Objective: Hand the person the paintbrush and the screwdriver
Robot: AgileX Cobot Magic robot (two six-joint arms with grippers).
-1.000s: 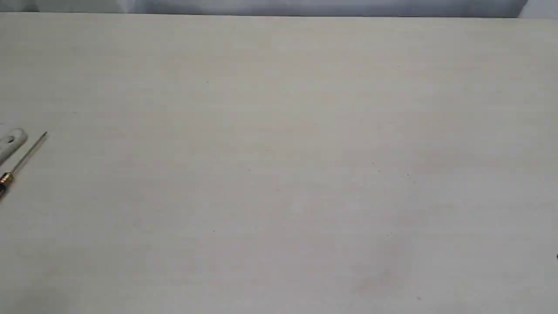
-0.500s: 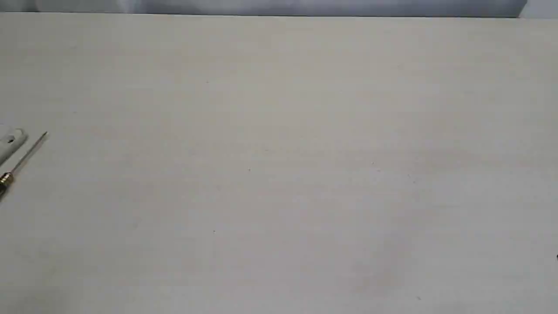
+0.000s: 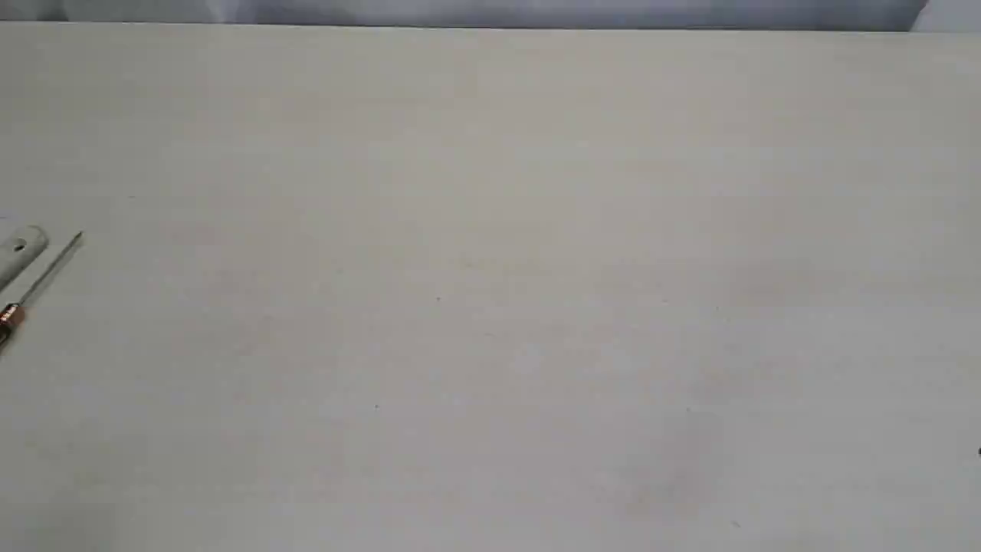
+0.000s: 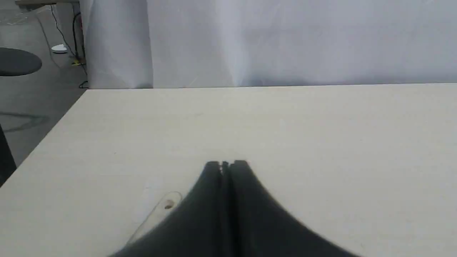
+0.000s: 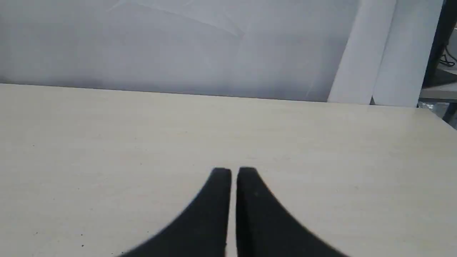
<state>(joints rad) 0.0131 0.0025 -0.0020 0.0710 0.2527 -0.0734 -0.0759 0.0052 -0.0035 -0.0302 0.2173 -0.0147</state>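
Note:
At the far left edge of the exterior view lies the screwdriver (image 3: 42, 274), its thin shaft pointing up-right and its gold-orange collar at the frame's border. Beside it the rounded end of the paintbrush handle (image 3: 19, 249) with its hole peeks in. The left wrist view shows that same paintbrush handle (image 4: 162, 208) on the table, just beside my left gripper (image 4: 225, 164), which is shut and empty. My right gripper (image 5: 234, 171) hovers over bare table, fingers nearly together, holding nothing. No person is in view, and neither gripper shows in the exterior view.
The pale table (image 3: 490, 307) ends at a grey-white curtain (image 4: 267, 43) along its far side. Past the table's left edge in the left wrist view are floor, cables and a dark round stool (image 4: 18, 62).

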